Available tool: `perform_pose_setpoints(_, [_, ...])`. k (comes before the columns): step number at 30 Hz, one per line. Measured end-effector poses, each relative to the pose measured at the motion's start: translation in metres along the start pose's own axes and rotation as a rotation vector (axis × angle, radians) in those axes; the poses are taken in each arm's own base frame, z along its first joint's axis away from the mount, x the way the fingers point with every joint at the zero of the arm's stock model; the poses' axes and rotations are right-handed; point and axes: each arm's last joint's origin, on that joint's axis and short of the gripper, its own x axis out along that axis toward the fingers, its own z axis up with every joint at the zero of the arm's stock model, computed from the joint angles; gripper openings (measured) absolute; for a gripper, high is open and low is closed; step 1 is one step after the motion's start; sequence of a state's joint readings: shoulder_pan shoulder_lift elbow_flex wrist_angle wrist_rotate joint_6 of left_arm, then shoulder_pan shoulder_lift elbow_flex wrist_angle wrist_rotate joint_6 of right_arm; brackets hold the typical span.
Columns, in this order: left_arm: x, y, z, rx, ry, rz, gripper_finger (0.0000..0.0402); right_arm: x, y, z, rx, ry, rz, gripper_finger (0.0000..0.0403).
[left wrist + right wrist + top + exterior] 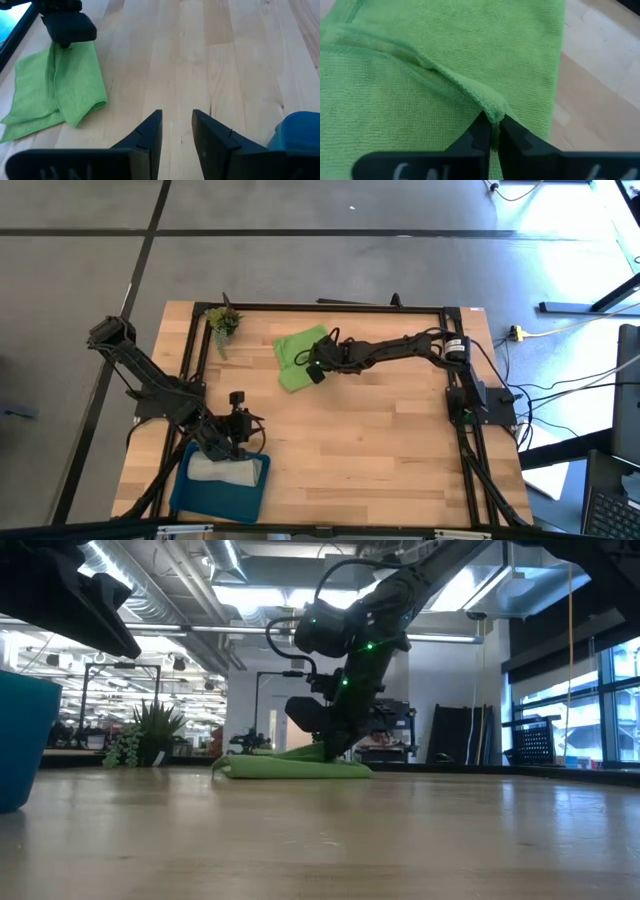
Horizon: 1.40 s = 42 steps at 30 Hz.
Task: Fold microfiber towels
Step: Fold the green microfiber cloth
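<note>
Right gripper pinches green towel; no readable writing.

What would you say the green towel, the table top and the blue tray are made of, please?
The green towel looks like microfiber: a fine, matte, nubby weave with a stitched hem, soft enough to pucker where the right pincer pinches it. The table top appears to be light wood planks, with visible grain and seams and a slight sheen. The blue tray is probably smooth plastic, though that is less certain.
</note>
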<state>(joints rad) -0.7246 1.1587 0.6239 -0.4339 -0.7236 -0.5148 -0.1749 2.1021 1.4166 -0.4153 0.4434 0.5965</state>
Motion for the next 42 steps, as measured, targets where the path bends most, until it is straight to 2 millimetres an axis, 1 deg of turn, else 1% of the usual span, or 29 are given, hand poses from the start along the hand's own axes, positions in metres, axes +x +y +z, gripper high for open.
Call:
perform_pose_setpoints(2, [0.000,0.000,0.000,0.000,0.000,0.000,0.0096,0.000,0.000,0.001,0.014,-0.003,0.001,0.0032])
perform_pose_setpoints(5, [0.000,0.000,0.000,0.000,0.000,0.000,0.0096,0.002,-0.002,0.003,0.035,-0.004,0.005,0.0060])
perform_pose_setpoints(10, [0.000,0.000,0.000,-0.001,0.000,0.000,0.0096,0.004,-0.008,0.007,0.050,-0.002,0.000,0.0123])
perform_pose_setpoints(12, [0.000,0.000,0.000,0.000,0.000,0.000,0.0096,0.003,-0.010,0.012,0.025,0.017,-0.001,0.0150])
perform_pose_setpoints(14, [0.000,0.000,0.000,-0.001,0.000,0.000,0.0096,0.000,-0.012,0.020,0.024,0.026,0.000,0.0170])
perform_pose_setpoints(17, [0.000,0.000,0.000,0.000,0.000,0.000,0.0096,-0.009,-0.013,0.032,0.023,0.042,-0.026,0.0190])
perform_pose_setpoints(20, [0.000,0.000,0.000,0.000,0.000,0.000,0.0096,-0.022,-0.010,0.045,-0.006,0.037,-0.038,0.0199])
perform_pose_setpoints(22, [0.000,0.000,0.000,0.000,0.000,0.000,0.0096,-0.030,-0.005,0.047,-0.032,0.050,-0.024,0.0201])
perform_pose_setpoints(25, [0.000,0.000,0.000,0.001,0.000,0.000,0.0096,-0.034,0.003,0.042,-0.096,0.082,0.036,0.0201])
perform_pose_setpoints(27, [0.000,0.000,0.000,0.000,0.000,0.000,0.0096,-0.033,0.006,0.035,-0.110,0.113,0.071,0.0202])
perform_pose_setpoints(29, [0.000,0.000,0.000,0.000,0.000,0.000,0.0096,-0.027,0.005,0.025,-0.088,0.139,0.069,0.0202])
perform_pose_setpoints(34, [0.000,0.000,0.000,0.001,0.000,0.000,0.0096,-0.007,-0.004,0.003,-0.021,0.165,0.045,0.0202])
perform_pose_setpoints(36, [0.000,0.000,0.000,0.000,0.000,0.000,0.0096,-0.001,-0.007,-0.005,0.004,0.195,0.074,0.0202])
perform_pose_setpoints(39, [0.000,0.001,0.000,-0.002,0.001,0.002,0.0096,0.003,-0.007,-0.011,0.041,0.225,0.149,0.0202])
perform_pose_setpoints(42, [0.003,0.003,0.001,-0.013,0.004,0.016,0.0096,0.001,-0.003,-0.019,0.071,0.236,0.164,0.0202])
